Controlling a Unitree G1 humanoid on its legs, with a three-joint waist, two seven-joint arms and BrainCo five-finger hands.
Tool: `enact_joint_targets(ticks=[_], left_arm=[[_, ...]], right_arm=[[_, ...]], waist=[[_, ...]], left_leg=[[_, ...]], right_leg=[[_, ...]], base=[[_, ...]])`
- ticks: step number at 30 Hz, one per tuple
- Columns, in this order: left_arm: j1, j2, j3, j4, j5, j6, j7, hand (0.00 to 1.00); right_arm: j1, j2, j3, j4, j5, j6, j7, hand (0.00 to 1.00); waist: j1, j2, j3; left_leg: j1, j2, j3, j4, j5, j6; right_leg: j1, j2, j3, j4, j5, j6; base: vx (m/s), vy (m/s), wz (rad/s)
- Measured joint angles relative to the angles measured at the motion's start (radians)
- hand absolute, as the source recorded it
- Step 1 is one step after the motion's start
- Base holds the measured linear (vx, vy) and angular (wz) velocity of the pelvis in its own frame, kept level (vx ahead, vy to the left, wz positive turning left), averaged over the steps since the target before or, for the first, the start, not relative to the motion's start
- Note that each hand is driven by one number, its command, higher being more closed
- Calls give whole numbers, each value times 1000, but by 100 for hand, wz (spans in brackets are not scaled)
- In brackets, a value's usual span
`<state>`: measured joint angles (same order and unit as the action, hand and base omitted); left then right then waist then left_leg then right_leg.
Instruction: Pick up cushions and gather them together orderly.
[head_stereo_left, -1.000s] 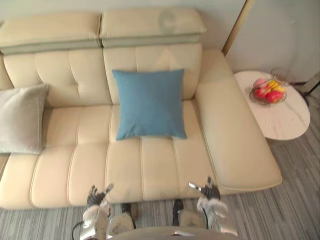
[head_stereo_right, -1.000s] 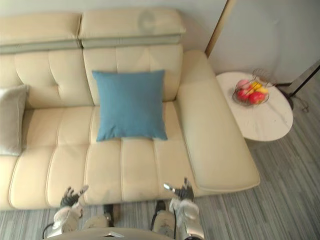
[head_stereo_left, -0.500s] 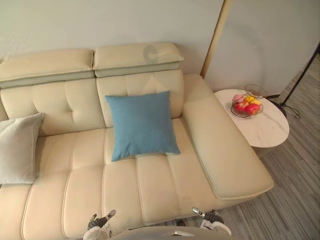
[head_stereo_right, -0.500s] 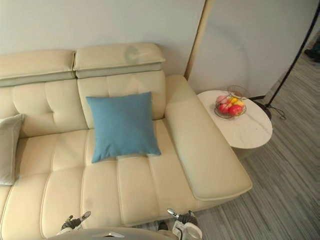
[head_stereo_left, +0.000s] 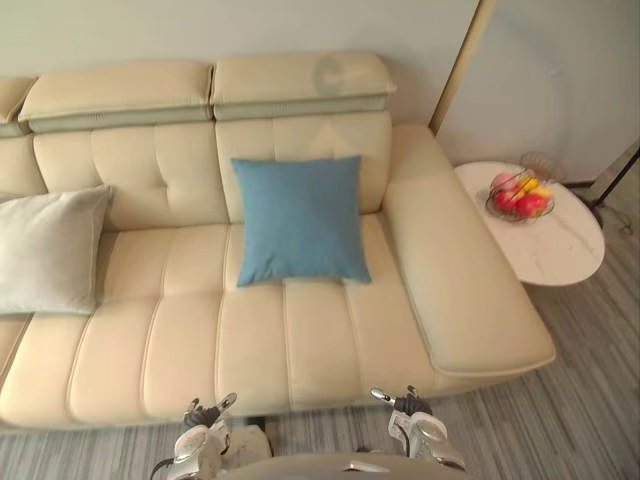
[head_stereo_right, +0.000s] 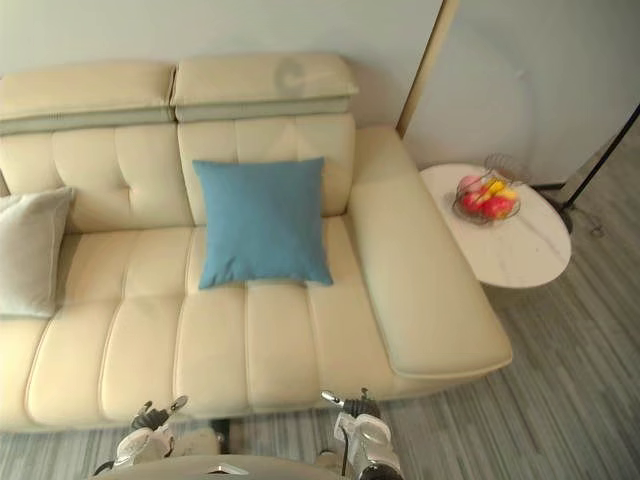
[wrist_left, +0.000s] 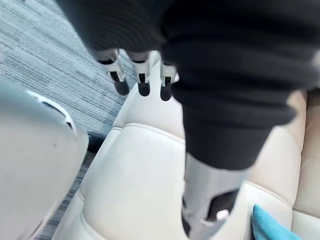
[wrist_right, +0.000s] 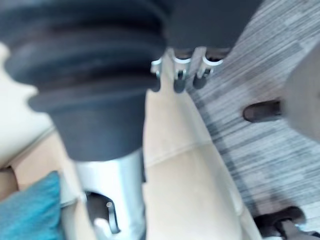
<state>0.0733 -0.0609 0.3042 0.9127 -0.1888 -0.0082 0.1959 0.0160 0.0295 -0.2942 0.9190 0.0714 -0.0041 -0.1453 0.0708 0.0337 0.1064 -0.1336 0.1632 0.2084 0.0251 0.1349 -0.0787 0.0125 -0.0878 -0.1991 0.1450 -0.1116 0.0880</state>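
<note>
I saw the blue cushion propped against the sofa back, at 12 o'clock from my hands, with the grey cushion well apart at its 9 o'clock. My left hand and right hand hung at 6 o'clock by the seat's front edge, fingers relaxed, holding nothing

Bright even light, seemingly overhead; soft shadow under blue cushion

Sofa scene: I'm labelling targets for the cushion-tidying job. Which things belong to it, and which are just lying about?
Job: blue cushion, grey cushion, the sofa under them.
Lying about: round side table, wire fruit basket.
</note>
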Motion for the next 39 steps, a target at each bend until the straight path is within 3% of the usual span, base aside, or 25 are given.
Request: enact_joint_targets(ticks=[3,4,5,7,8,11,12,13,14,19,23,30,33,34,35,36,38,39], left_arm=[[20,1,0,-1,34,0,0,0],[23,10,1,-5,46,1,0,0],[27,14,5,-10,51,1,-1,0],[38,6,15,-9,62,3,1,0],[38,5,17,-10,64,3,0,0],[40,13,27,1,66,3,-3,0],[39,18,27,3,67,6,-3,0],[43,23,26,7,67,7,-4,0],[40,31,22,22,70,7,-5,0],[35,46,-2,67,85,9,-9,0],[24,50,-23,84,117,12,-26,0],[8,52,-28,89,145,16,-38,0],[-1,52,-28,89,153,16,-37,0],[-2,52,-28,89,153,16,-37,0],[-5,56,-29,88,155,17,-36,0],[-15,53,-32,88,155,17,-36,0],[-13,62,-60,85,155,17,-36,0],[-12,66,-69,83,155,17,-36,0]], right_arm=[[7,-4,6,-6,2,-1,-10,0],[17,7,6,-9,2,-1,-10,0],[21,7,-1,-9,2,0,-12,0],[31,-2,-12,-19,4,0,-12,0],[31,0,-27,-19,4,1,-12,0],[30,11,-55,-9,2,1,-10,0],[30,13,-71,1,2,5,-10,0],[38,14,-78,2,2,8,-10,0],[44,14,-96,11,1,9,-10,0],[51,9,-150,48,1,11,-9,0],[60,3,-162,59,2,13,-8,0],[49,-1,-179,76,2,12,-6,0],[23,-3,-147,56,2,12,-6,0],[19,-3,-136,51,2,12,-6,0],[-4,-1,-111,36,2,9,-4,0],[-6,-4,-112,37,1,9,-4,0],[5,-12,-112,33,1,7,-7,0],[7,-13,-112,33,1,7,-7,0]], waist=[[-5,0,-1],[-10,-33,-4],[-9,-43,0],[-14,-30,-5],[-11,-22,-10],[-16,-39,-13],[-22,-57,-28],[-26,-50,-33],[-28,-72,-50],[-30,-68,-56],[-41,-62,-56],[-41,-66,-50],[-39,-61,-37],[-38,-60,-35],[-43,-49,-21],[-47,-42,-14],[-52,-26,-5],[-59,-26,-5]], left_leg=[[17,2,17,-35,-2,-11],[19,-12,39,-45,-42,-14],[13,-18,58,42,-60,21],[41,-14,72,149,-155,15],[51,-16,89,149,-166,13],[104,-63,97,81,-179,4],[125,-82,96,34,-177,2],[141,-94,97,-12,-169,-5],[160,-105,93,-55,-162,-8],[223,-115,62,-103,-107,0],[241,-113,71,-103,-109,13],[280,-97,218,-70,-173,1],[265,-79,354,9,-252,-9],[260,-78,369,19,-262,-6],[245,-57,450,51,-279,5],[250,-44,493,66,-284,5],[279,-8,588,88,-285,0],[280,-1,598,98,-285,0]], right_leg=[[-2,-2,-4,0,9,-14],[-11,-32,-3,-19,22,-23],[-14,-50,6,-20,26,-26],[-13,-54,51,-10,29,-6],[-12,-52,67,-10,32,-4],[-21,-64,143,-30,41,-16],[-22,-67,161,-48,45,-21],[-20,-69,162,-70,49,-27],[-16,-69,164,-94,63,-27],[18,-49,196,-129,110,3],[30,-44,214,-145,114,9],[-6,-15,347,-152,144,-17],[-86,22,405,-158,223,-33],[-98,30,398,-167,243,-43],[-119,32,291,-196,246,-101],[-128,18,198,-189,228,-124],[-154,-27,-161,-91,187,-148],[-154,-35,-223,-75,182,-156]], base=[[-161,25,-3],[-59,76,-1],[2,72,-17],[30,68,-49],[-53,99,-63],[-57,112,-60],[-21,135,-46],[31,99,-33],[59,54,-25],[96,-4,-30],[111,-23,-20],[8,0,-67],[-65,-18,-163],[-67,-70,-193],[-65,-88,-169],[-70,-106,-183],[-14,-84,-129],[46,-113,-80]])
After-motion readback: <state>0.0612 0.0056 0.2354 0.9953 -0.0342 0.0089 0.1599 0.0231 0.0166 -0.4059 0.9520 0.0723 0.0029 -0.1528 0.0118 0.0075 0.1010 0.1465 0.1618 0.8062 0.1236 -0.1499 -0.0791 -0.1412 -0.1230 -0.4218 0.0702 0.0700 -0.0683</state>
